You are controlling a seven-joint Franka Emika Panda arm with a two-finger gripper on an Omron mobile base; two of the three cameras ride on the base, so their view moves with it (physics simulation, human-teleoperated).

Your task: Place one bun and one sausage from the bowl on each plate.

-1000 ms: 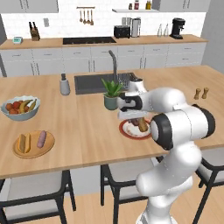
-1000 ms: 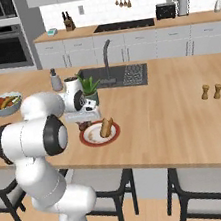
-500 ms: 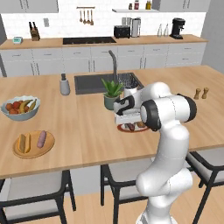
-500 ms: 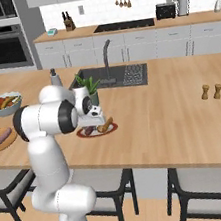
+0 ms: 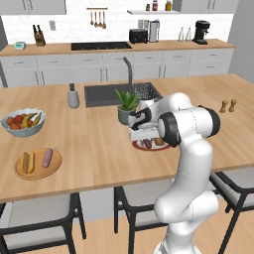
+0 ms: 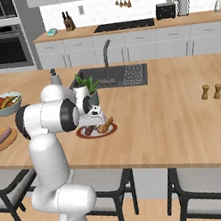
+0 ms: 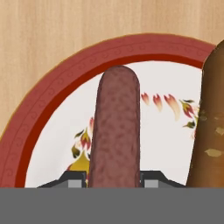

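Wooden kitchen desk (image 5: 99,144): the hand (image 7: 113,183) grasps a sausage (image 7: 114,131) over the red-rimmed plate (image 7: 52,87), its long axis pointing to 12 o'clock, a bun (image 7: 210,122) at 3 o'clock.

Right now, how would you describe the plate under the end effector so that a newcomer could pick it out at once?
On the long wooden island counter, look just in front of the sink and the small potted plant. There lies the red-rimmed plate, pale with a floral centre, holding a sausage and a bun. The other plate is plain tan wood and sits far off by the fruit bowl.
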